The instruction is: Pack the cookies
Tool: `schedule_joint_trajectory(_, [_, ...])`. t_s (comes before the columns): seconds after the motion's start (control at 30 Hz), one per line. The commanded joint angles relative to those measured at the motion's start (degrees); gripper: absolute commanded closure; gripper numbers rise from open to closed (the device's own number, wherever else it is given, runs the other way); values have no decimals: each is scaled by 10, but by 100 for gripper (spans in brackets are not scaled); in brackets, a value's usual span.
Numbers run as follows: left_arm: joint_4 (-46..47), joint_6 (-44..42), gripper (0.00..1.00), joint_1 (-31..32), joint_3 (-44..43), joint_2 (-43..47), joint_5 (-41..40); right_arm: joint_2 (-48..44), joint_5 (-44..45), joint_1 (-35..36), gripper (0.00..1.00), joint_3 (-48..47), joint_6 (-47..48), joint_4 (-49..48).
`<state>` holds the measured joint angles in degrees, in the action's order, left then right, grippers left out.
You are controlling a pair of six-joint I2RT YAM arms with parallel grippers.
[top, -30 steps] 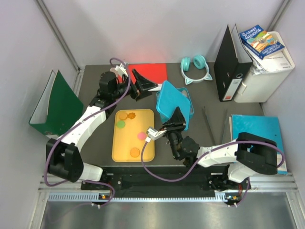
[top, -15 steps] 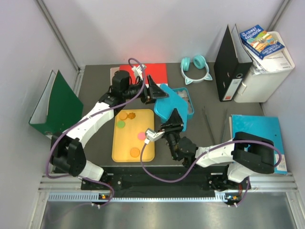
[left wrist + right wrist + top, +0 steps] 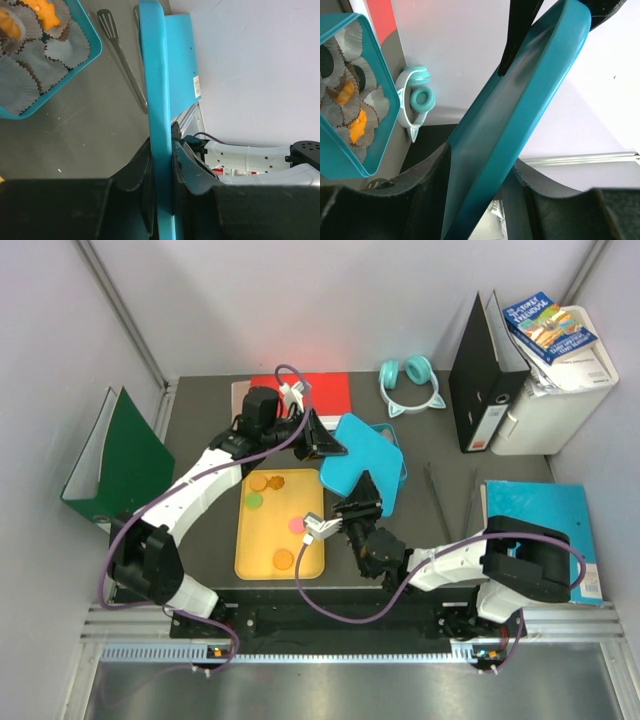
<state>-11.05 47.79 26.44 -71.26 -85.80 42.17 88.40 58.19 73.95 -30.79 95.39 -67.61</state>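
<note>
Several cookies (image 3: pixel 284 559) in orange, green and pink lie on the yellow tray (image 3: pixel 250 540). More cookies (image 3: pixel 357 125) sit in paper cups inside the teal box (image 3: pixel 370 165), which the lid mostly covers in the top view. The teal lid (image 3: pixel 362 448) hangs above the box (image 3: pixel 401 468). My left gripper (image 3: pixel 328 447) is shut on its left edge, and the lid's rim (image 3: pixel 159 90) runs between those jaws (image 3: pixel 163 150). My right gripper (image 3: pixel 362 498) is shut on the lid's near edge, and the lid (image 3: pixel 520 115) stands tilted between the right jaws (image 3: pixel 480 200).
A green binder (image 3: pixel 120 455) leans at the left, with a red folder (image 3: pixel 325 390) behind the left arm. Teal headphones (image 3: pixel 408 385), a black binder (image 3: pixel 480 390) and a white box with a book (image 3: pixel 560 370) stand at the back right. Tongs (image 3: pixel 437 500) and a teal folder (image 3: pixel 545 510) lie right.
My left gripper has swung right from the red folder to the lid and closed on its left edge. The lid has dropped from steeply tilted to flatter. The right gripper kept its hold.
</note>
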Motion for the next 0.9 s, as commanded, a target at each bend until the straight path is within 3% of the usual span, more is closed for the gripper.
schedule_joint_trajectory(0.0, [-13,-62,95,7,-17,-8,-9,-3,-19,10,100,-23,-15,-52])
schedule_joint_trajectory(0.07, [-16,-66,100,7,-19,-9,-12,0,-17,11,100,-24,-11,-59])
schedule_joint_trajectory(0.17, [-16,-66,100,7,-21,-10,-20,2,-10,12,87,-28,-3,-78])
schedule_joint_trajectory(0.2, [-16,-65,100,7,-22,-9,-23,2,-6,12,71,-30,1,-87])
schedule_joint_trajectory(0.27, [-9,-62,100,5,-22,-9,-31,2,-3,15,59,-31,8,-100])
schedule_joint_trajectory(0.3, [-6,-56,100,5,-22,-9,-38,1,0,16,47,-32,21,-110])
schedule_joint_trajectory(0.4, [12,-39,100,-2,-24,-12,-46,1,3,25,38,-32,45,-153])
schedule_joint_trajectory(0.67, [137,60,100,-45,-12,-29,-43,0,24,51,21,-28,89,-215])
schedule_joint_trajectory(0.87, [221,152,100,-88,-36,-48,-48,2,56,72,18,-15,110,-246])
